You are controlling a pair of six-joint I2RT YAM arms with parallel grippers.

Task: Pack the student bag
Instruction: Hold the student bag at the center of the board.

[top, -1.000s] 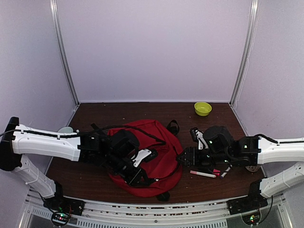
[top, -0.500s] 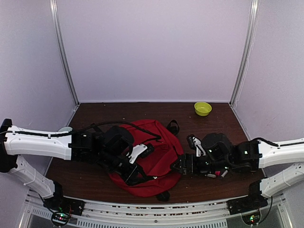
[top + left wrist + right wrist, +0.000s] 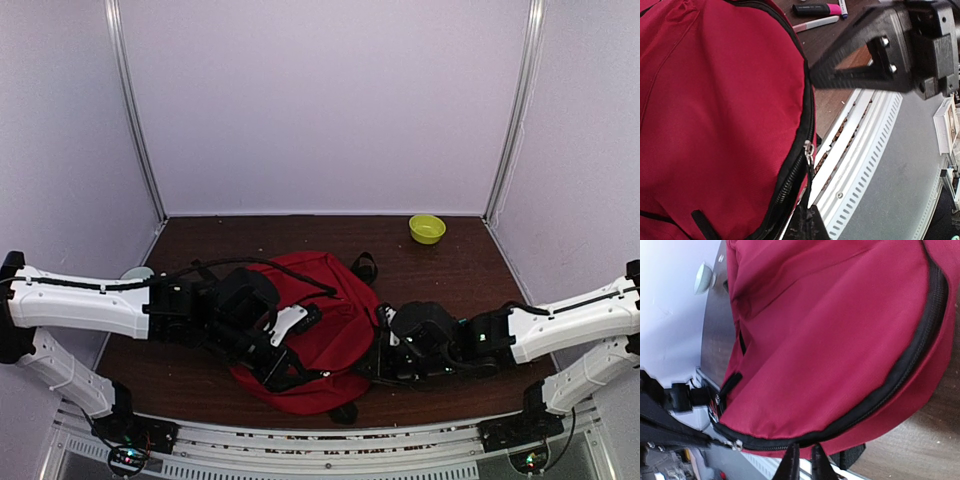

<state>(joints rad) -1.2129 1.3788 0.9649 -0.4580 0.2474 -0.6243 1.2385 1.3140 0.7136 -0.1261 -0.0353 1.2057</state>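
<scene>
The student bag [image 3: 335,305] lies flat on the worktop [image 3: 300,235], centred between your two arms with its lower rim close to the near edge. Your left gripper [image 3: 805,221] sits at that rim; its jaws are closed, and they appear to pinch the thin black pull tab hanging from the zip slider [image 3: 809,148]. Your right gripper [image 3: 804,460] meets the bag's right side at the black zip band [image 3: 900,375]. Its jaws stand close together with only a narrow gap, and you cannot tell whether they have caught any fabric. Behind the slider, the zip band is parted, and a dark opening into the bag is visible. A pink highlighter [image 3: 817,9] and a white pen [image 3: 815,23] lie on the worktop just beside the bag, outside it. A yellow bowl [image 3: 427,228] sits well apart at the far right. Judged from this, the packing is at an early stage: the bag is only partly opened and nothing can be seen inside it. What is left is to run the zip further open, load the loose items, and close the bag.
</scene>
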